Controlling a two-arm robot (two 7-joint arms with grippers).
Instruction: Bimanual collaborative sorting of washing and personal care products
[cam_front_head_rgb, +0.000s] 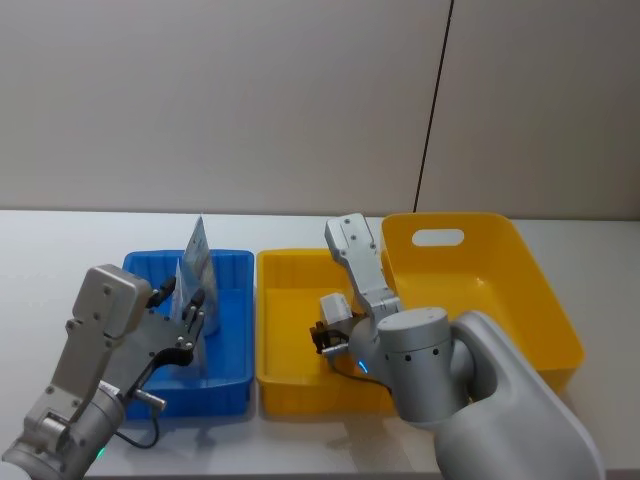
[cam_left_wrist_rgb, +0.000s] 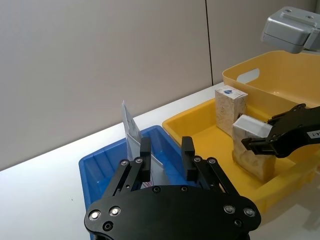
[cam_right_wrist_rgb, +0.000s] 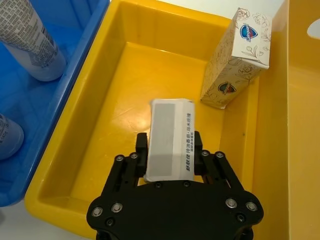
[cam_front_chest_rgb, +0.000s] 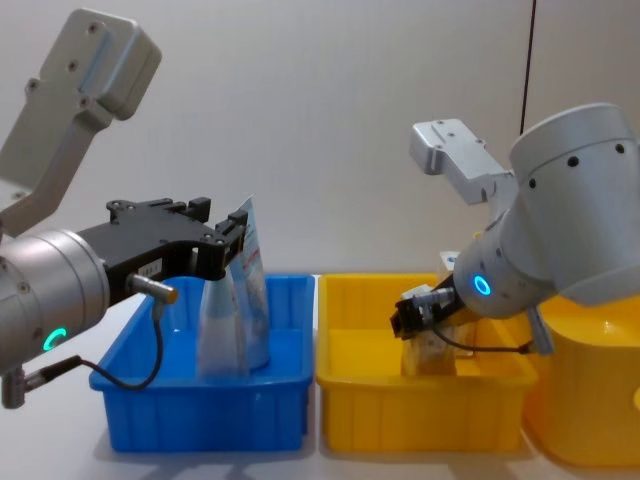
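Right gripper (cam_right_wrist_rgb: 170, 141) is clamped on a carton (cam_right_wrist_rgb: 172, 117) inside the middle yellow bin (cam_right_wrist_rgb: 75, 145) (a second carton (cam_right_wrist_rgb: 237, 60) stands upright nearby). Left gripper (cam_left_wrist_rgb: 166, 150), fingers (cam_left_wrist_rgb: 145, 157) apart, straddles a tube (cam_left_wrist_rgb: 156, 174) standing in the blue bin (cam_left_wrist_rgb: 100, 165)

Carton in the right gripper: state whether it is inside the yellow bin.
Inside. The right gripper is shut on the carton within the yellow bin, beside a second carton.
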